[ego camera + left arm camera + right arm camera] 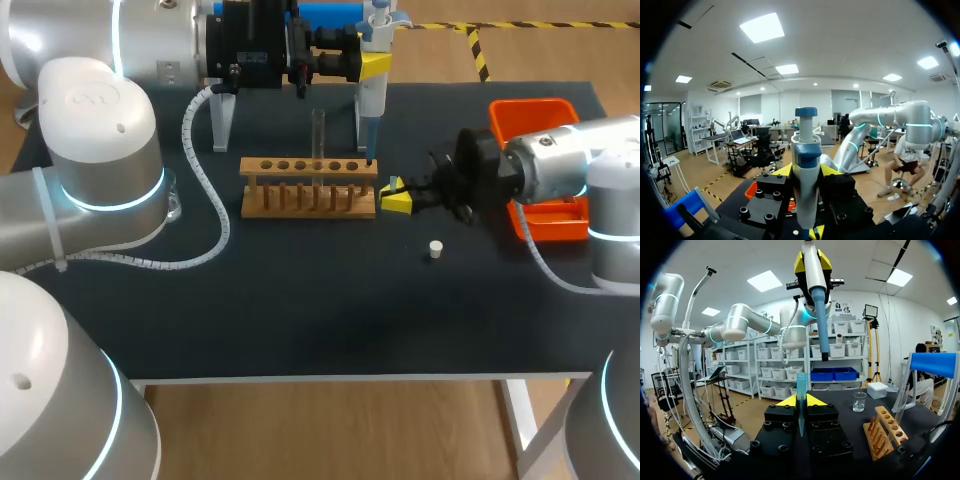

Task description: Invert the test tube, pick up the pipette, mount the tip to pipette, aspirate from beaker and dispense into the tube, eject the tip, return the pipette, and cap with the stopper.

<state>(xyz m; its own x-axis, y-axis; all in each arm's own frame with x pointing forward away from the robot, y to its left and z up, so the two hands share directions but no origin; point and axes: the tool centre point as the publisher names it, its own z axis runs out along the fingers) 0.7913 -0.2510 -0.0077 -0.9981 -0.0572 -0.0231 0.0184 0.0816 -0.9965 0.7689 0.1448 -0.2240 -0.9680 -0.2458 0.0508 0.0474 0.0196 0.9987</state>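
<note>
The wooden rack (308, 187) holds one upright test tube (318, 135). The left fingers (378, 66) grip the pipette (372, 100) upright over the rack's right end. The right fingers (397, 200) clamp a blue tip (801, 387) beneath it, not touching. The stopper (435, 249) lies on the table (300, 300).

**Silver arms, black claws**

The left arm (100, 170) and right arm (612, 175) wear silver-white shells with cyan rings. A white spiral-wrapped cable (205, 190) loops at the left arm's 3 o'clock. The left claw (372, 62) and right claw (398, 195) are black, screw-studded and yellow-tipped.
</note>
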